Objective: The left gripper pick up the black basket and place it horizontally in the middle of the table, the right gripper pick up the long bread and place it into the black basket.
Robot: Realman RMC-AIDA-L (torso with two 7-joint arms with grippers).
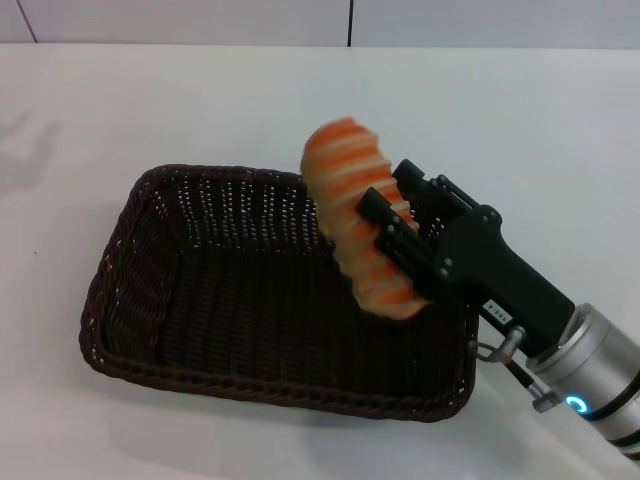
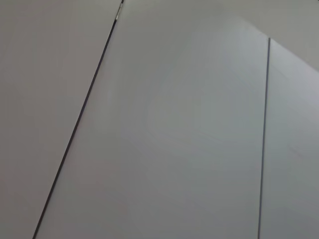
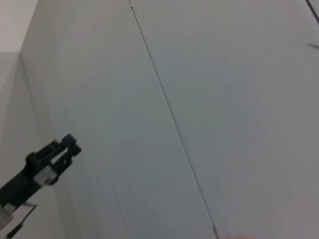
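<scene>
The black basket lies lengthwise across the middle of the white table, and nothing lies inside it. My right gripper, black on a silver wrist with a blue light, is letting go of the long bread. The orange and cream loaf is tilted in the air over the basket's right half, and the loaf's lower end is close above the basket floor. A black arm end shows far off in the right wrist view. It looks like my left gripper, held away from the table.
The table is bare around the basket. A wall with panel seams stands behind the table's far edge. Both wrist views show mostly plain panels with thin dark seams.
</scene>
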